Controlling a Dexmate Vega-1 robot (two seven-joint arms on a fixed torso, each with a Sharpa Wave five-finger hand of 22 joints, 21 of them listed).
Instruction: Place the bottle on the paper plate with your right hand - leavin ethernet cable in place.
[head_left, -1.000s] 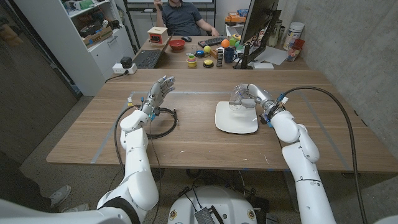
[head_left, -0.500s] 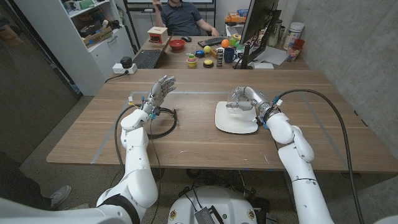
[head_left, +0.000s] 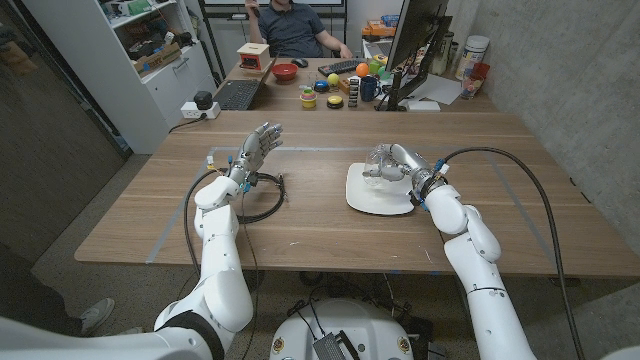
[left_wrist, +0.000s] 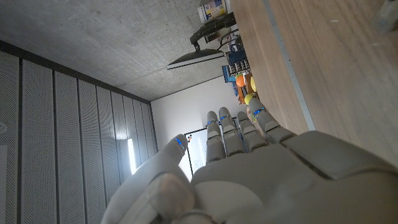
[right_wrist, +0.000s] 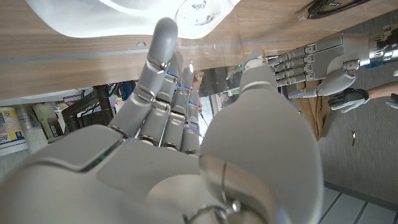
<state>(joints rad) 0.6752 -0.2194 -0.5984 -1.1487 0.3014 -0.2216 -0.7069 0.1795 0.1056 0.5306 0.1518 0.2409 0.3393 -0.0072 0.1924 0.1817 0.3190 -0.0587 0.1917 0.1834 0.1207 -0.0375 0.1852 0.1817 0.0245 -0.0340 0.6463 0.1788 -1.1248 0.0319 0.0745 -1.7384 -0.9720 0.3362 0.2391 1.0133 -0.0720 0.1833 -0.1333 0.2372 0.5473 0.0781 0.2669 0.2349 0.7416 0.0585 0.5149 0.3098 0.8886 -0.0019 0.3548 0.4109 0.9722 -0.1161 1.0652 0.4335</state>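
Bottle over the plate, centre-right of frame

My right hand (head_left: 393, 160) grips the clear bottle (head_left: 377, 163) upright over the paper plate's (head_left: 380, 195) far edge; touchdown I cannot tell. Left hand (head_left: 255, 148) hangs spread by the ethernet cable (head_left: 262, 200).

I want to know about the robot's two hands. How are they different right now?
The right hand is wrapped around a clear bottle over the white paper plate; the left hand holds nothing. The left hand's fingers are spread and raised above the black cable; the right hand's curl around the bottle. Both are grey.
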